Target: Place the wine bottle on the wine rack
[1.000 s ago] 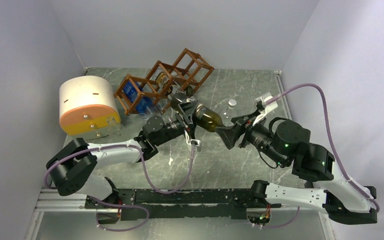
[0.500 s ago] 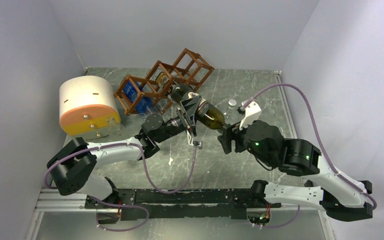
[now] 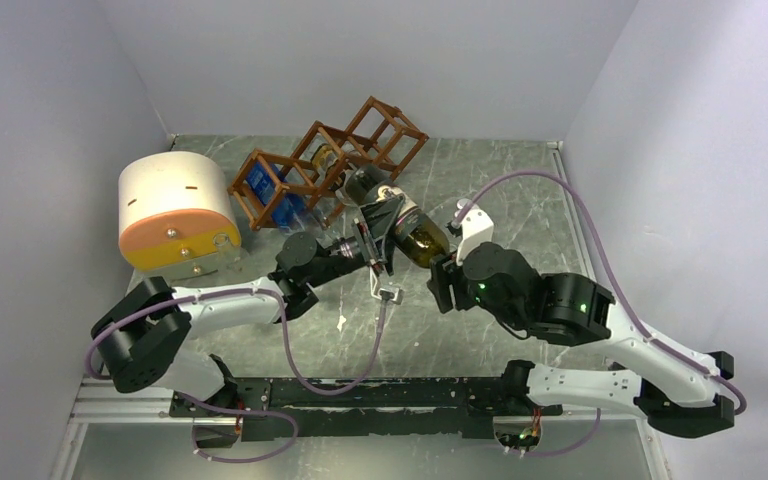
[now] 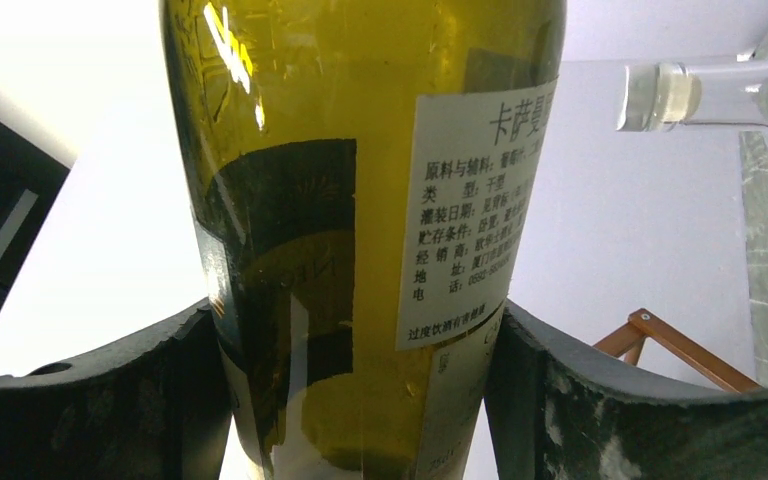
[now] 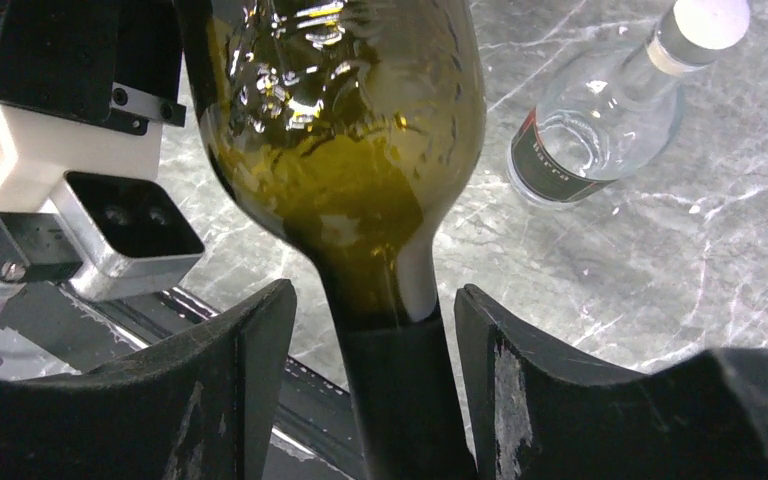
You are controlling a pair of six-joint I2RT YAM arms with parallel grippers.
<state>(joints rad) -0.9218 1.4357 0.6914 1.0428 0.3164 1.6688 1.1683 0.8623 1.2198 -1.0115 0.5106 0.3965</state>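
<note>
Top view: your left jaws are clamped across the body of the wine bottle [image 3: 415,235], which hangs tilted above the grey marbled tabletop [image 3: 520,180]. Its base points toward the wine rack [image 3: 325,165] at the rear left and its neck points toward your right arm. The base lies just in front of the rack's middle cells; you cannot tell whether it touches the frame. A cream-and-orange cylinder [image 3: 175,210] sits to the left of the rack.

Left wrist view: both black pads [image 4: 160,400] press against the olive-green glass of the wine bottle [image 4: 360,200], beside its white back label. A corner of the wine rack [image 4: 680,345] shows at lower right, and a clear bottle [image 4: 700,90] at upper right.

Right wrist view: your right jaws stand apart, one finger [image 5: 240,380] on each side of the dark neck of the wine bottle [image 5: 350,150], with a gap visible on the left side. The clear bottle [image 5: 610,130] stands on the tabletop beyond.
</note>
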